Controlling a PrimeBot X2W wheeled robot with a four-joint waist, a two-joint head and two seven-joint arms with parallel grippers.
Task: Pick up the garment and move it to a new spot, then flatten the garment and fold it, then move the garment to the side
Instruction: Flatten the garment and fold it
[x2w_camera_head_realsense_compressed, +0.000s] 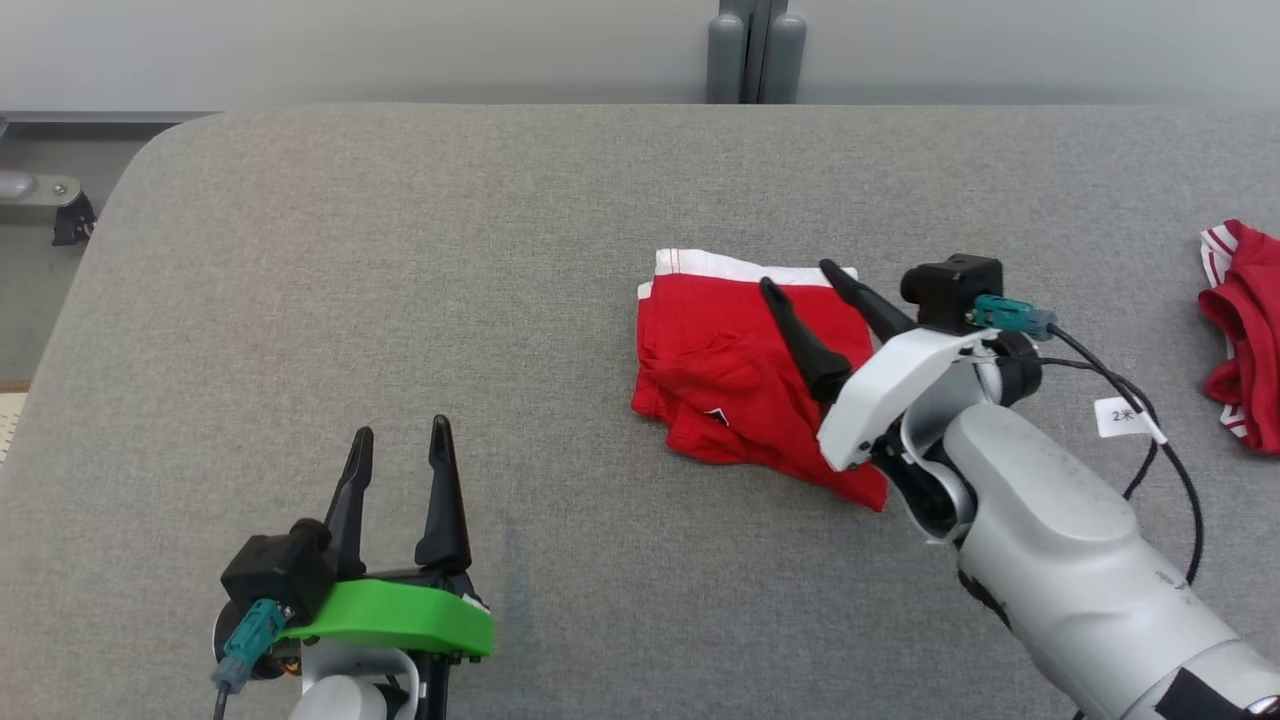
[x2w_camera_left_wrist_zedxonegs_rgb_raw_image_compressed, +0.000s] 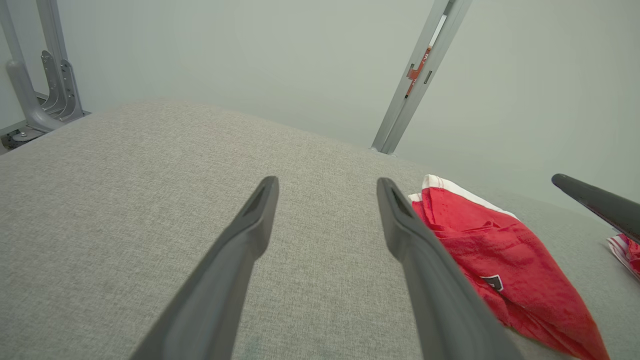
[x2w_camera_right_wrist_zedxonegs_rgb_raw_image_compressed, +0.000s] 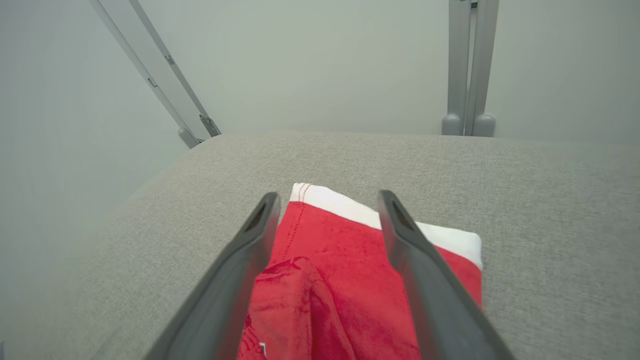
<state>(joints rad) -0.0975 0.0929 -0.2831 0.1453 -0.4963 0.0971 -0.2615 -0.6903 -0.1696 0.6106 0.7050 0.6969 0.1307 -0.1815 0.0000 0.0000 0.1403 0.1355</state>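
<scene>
One broad bench (x2w_camera_head_realsense_compressed: 400, 250), covered in grey fabric, fills the space before the robot. Its far edge meets a pale wall where a grey metal post (x2w_camera_head_realsense_compressed: 755, 50) stands. The right arm (x2w_camera_head_realsense_compressed: 1050, 540), white and grey, reaches in over the bench's right half, with a black cable (x2w_camera_head_realsense_compressed: 1170, 450) looping off its wrist. The left arm sits at the near left under a green cover (x2w_camera_head_realsense_compressed: 400, 615).

A folded red garment (x2w_camera_head_realsense_compressed: 720, 370), with a white waistband along its far edge, lies flat on the bench a little right of the middle. The right fingers (x2w_camera_head_realsense_compressed: 800, 340) stand wide apart over the garment's right part and grip nothing. Their tips are clear of the cloth. The left fingers (x2w_camera_head_realsense_compressed: 442, 490) are spread wide too, empty, pointing toward the far side and well apart from the garment.

A second red-and-white garment (x2w_camera_head_realsense_compressed: 1245, 330) lies crumpled at the right edge. A small white tag (x2w_camera_head_realsense_compressed: 1118, 415) sits just beside the cable.
</scene>
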